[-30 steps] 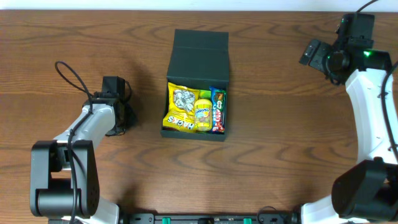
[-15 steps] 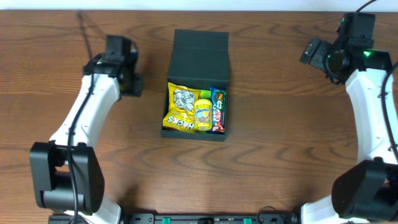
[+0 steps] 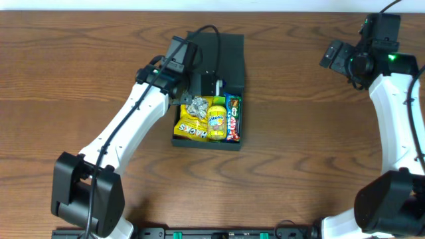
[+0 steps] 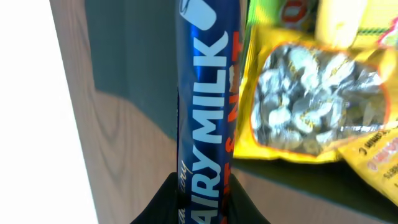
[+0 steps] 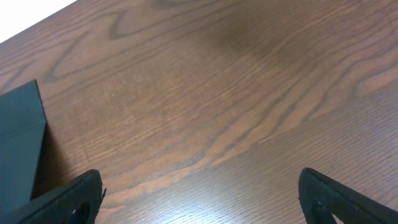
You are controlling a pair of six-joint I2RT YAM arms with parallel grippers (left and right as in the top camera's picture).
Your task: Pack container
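Observation:
The container (image 3: 207,145) is a dark open box at the table's middle, its flap lid (image 3: 229,56) folded back. Inside lie a yellow packet of silver sweets (image 3: 192,123), a yellow-green packet (image 3: 216,119) and a green and red bar (image 3: 232,118). My left gripper (image 3: 194,91) is over the box's rear left part. In the left wrist view it (image 4: 202,193) is shut on a blue Dairy Milk bar (image 4: 208,106), which hangs beside the yellow packet (image 4: 311,99). My right gripper (image 3: 332,56) is open and empty at the far right, and its wrist view (image 5: 202,193) shows bare wood.
The table is brown wood. Its far edge runs along the top of the overhead view. A corner of the container (image 5: 18,149) shows at the left of the right wrist view. The left arm's cable (image 3: 209,40) loops over the lid.
My left arm has swung from the table's left side up and right to over the container. The right arm has not moved.

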